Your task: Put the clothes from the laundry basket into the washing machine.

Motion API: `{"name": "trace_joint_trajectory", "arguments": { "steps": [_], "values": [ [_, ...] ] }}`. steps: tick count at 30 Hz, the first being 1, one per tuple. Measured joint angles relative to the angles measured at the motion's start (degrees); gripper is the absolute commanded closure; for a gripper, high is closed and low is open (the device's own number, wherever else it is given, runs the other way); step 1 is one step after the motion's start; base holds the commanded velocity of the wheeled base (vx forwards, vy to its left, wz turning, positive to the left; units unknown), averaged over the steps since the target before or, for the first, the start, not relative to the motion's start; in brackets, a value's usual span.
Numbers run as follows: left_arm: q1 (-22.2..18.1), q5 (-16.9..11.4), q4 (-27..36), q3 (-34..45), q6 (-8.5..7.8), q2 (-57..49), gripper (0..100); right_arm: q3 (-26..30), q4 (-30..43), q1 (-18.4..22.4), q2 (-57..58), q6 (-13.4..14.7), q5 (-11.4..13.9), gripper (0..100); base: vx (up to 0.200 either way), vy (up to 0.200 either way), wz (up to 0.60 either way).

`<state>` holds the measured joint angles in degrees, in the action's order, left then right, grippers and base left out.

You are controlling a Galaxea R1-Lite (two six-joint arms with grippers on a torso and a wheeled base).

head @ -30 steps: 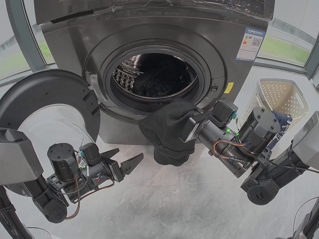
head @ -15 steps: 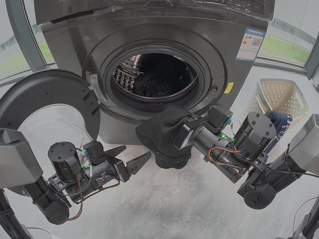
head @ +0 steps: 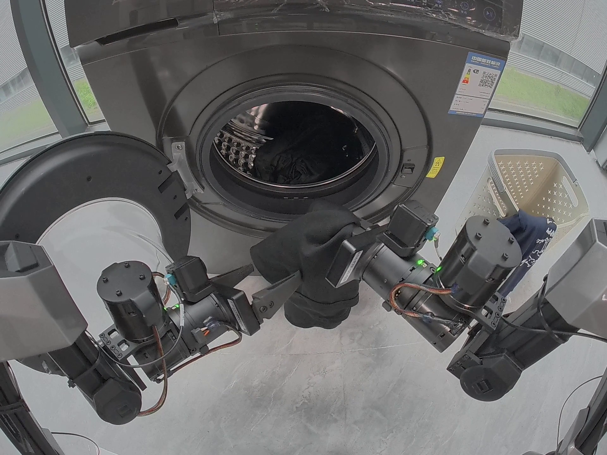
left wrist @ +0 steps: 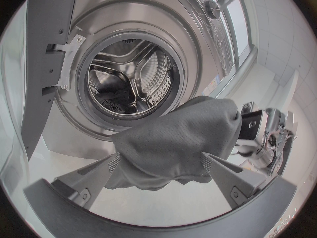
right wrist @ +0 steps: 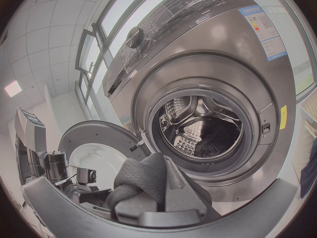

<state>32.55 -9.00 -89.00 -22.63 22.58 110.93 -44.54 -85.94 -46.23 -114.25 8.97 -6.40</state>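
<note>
My right gripper [head: 335, 251] is shut on a black garment [head: 310, 254] that hangs in front of the washing machine [head: 303, 52], just below the rim of its open drum [head: 297, 146]. Its fingers [right wrist: 185, 185] are wrapped in the cloth [right wrist: 138, 179]. My left gripper [head: 275, 270] is open, with a finger [left wrist: 114, 162] on each side of the garment's [left wrist: 175, 139] lower part. Dark clothes [head: 303, 153] lie inside the drum. The laundry basket [head: 537, 178] stands at the right with a blue garment [head: 534, 235] draped over its edge.
The round machine door [head: 95, 184] stands swung open at the left, close behind my left arm. Pale floor [head: 329, 387] stretches in front of the machine. Glass walls run behind and beside it.
My left gripper has moved up and to the right until its open fingers straddle the garment. My right gripper has shifted slightly left with the garment.
</note>
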Motion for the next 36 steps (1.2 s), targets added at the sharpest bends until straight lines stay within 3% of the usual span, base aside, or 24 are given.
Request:
{"name": "trace_joint_trajectory", "arguments": {
  "steps": [4,11,17,31,36],
  "values": [
    [-0.52,0.16,0.02,1.49,-2.85,1.33,0,-0.13,-0.02,0.21,0.33,-0.05,0.00,100,0.000,0.000,0.00],
    [-1.62,0.22,0.05,2.95,-3.94,4.19,0,0.26,0.20,0.26,2.67,-0.02,0.00,100,0.000,0.000,0.00],
    [-1.84,0.24,0.02,2.04,-6.68,6.57,0,1.08,0.16,-0.02,4.02,0.05,-0.06,100,0.000,0.000,0.00],
    [-1.85,1.10,0.05,-3.00,-6.79,9.40,0,1.41,0.24,-0.60,4.55,0.13,-0.11,100,0.000,0.000,0.00],
    [-1.71,-1.84,0.00,-5.57,-6.41,10.37,0,1.33,0.33,-0.85,4.41,0.13,-0.11,100,0.000,0.000,0.00]
  ]
}}
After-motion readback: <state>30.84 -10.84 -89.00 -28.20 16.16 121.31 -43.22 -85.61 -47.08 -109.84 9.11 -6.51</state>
